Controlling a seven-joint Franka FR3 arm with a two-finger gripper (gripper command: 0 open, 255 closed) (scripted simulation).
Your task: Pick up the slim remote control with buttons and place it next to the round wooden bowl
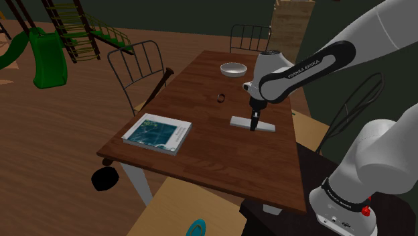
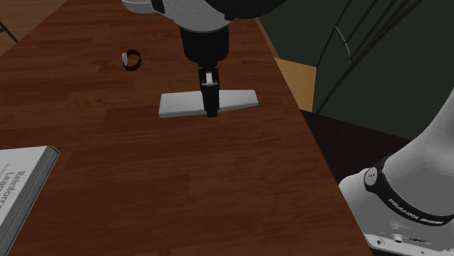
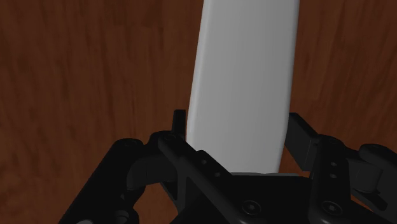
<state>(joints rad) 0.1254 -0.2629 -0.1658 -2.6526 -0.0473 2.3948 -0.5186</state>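
Right of centre in the shoulder view, your jaws pinch the grey remote (image 1: 240, 122) across its width; it lies flat on the worktop (image 1: 201, 161). Lifting and carrying to the bowl (image 1: 232, 69), upper middle, remain. Count one remote, one bowl, one book (image 1: 157, 133), one wristwatch.

"franka emika" on arm's dark band (image 1: 303, 69), again on base collar (image 2: 407, 211)
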